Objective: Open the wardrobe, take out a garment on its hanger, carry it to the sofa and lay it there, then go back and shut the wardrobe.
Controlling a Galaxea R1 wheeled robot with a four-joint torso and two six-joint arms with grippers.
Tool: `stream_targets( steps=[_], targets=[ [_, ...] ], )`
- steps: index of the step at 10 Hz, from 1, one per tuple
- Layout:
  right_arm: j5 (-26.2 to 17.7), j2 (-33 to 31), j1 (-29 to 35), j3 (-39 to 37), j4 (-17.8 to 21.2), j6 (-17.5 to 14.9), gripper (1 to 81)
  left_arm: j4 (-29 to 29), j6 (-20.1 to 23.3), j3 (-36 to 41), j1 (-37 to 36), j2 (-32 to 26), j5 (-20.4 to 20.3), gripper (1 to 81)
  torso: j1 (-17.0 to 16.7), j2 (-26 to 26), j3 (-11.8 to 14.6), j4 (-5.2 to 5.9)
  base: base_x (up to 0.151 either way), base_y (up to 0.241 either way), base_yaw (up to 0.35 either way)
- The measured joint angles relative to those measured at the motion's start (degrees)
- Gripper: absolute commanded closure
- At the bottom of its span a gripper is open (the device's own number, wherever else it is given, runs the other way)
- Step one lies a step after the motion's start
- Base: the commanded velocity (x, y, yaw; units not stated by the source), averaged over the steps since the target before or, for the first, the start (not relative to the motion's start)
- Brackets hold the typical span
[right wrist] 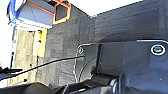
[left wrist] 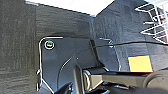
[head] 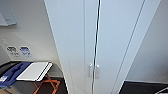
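Note:
The wardrobe [head: 105,37] stands close in front of me in the head view, tall and white. Its two full-height doors are shut, with a thin dark seam between them. A pair of small vertical white handles [head: 94,71] sits low on either side of that seam. The garment, its hanger and the sofa are hidden from these views. Both wrist views look down at dark grey carpet past the robot's own dark plate.
A table [head: 30,72] at the left of the wardrobe holds a white board and a blue item, with orange legs below. A white wire rack [left wrist: 152,20] stands on the carpet. A yellow patch [left wrist: 140,63] marks the floor.

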Motion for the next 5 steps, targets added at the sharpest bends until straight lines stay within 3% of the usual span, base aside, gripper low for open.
stream_targets(
  steps=[3,5],
  targets=[
    [-1.0,-6.7,10.8,11.7,0.0,-0.1,1.0,0.6,0.5,10.8,-8.5,-10.1,0.0,1.0,0.0,0.0,0.0,0.00,0.000,0.000,0.000],
    [-1.7,-8.5,18.2,15.9,-0.1,-0.1,1.0,1.1,0.6,15.5,-16.1,-13.1,0.0,1.0,0.0,0.0,-0.1,0.00,0.000,0.000,0.000]
  ],
)
